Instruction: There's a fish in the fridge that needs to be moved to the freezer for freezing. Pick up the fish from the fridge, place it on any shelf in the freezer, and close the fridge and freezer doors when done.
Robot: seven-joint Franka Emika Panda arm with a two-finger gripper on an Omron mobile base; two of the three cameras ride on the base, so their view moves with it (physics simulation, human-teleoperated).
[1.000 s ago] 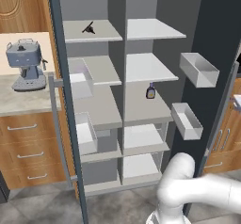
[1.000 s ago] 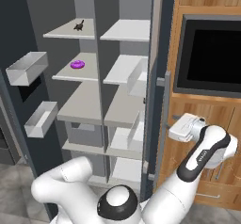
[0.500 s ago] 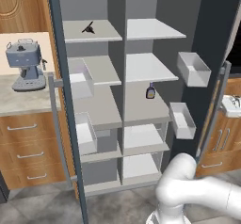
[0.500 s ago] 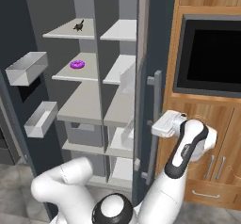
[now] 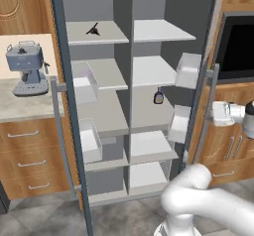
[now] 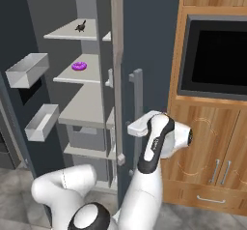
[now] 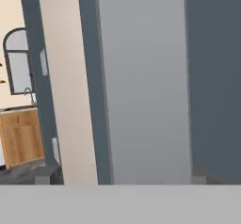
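Top freezer shelf (image 5: 106,35) carried the fish (image 5: 93,30); a lower shelf (image 6: 72,74) held a purple lump (image 6: 79,66); bench (image 5: 20,103) bore a coffee machine (image 5: 27,67).

We hold our arm bent up to the right, gripper (image 6: 131,128) level, pointing left, jaws wide apart.

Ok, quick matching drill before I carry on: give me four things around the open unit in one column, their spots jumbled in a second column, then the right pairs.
Things:
1. fish
2. purple lump
3. small dark bottle
4. coffee machine

Places:
A. on the counter to the left of the unit
B. top shelf of the left compartment
C. shelf in the right compartment, below two upper shelves
D. shelf directly under the fish's shelf

Pairs: 1-B, 2-D, 3-C, 4-A
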